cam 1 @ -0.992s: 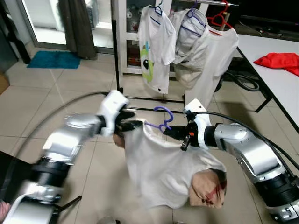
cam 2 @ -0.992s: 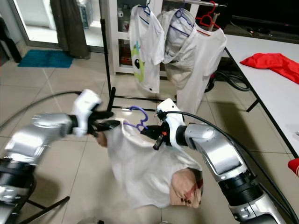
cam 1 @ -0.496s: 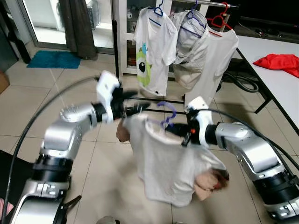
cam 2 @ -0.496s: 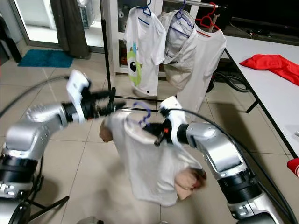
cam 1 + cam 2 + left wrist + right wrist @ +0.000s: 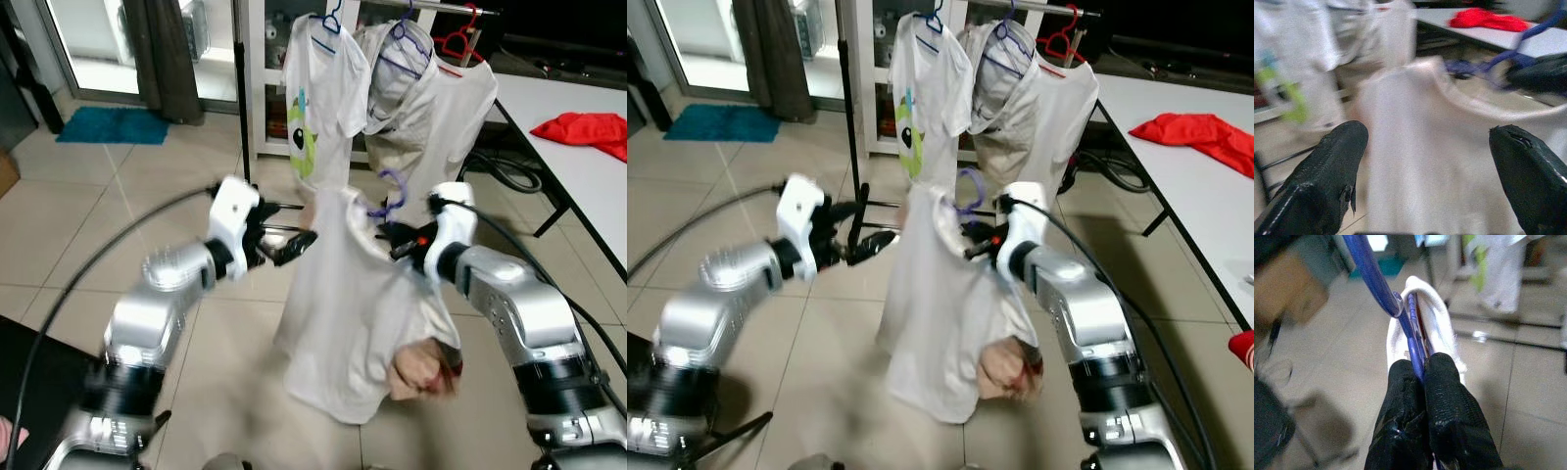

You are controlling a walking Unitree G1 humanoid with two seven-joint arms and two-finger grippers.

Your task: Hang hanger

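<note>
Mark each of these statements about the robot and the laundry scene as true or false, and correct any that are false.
1. The right gripper is shut on the purple hanger. True.
2. The left gripper is clamped on the shirt's sleeve. False: its fingers stand open, apart from the white T-shirt.
3. A red cloth lies on the white table. True.
4. The clothes rack behind is bare. False: several garments hang on it, one a white T-shirt with a green cartoon print.
5. The white T-shirt on the purple hanger lies flat on the floor. False: it hangs held up off the tiles.
</note>
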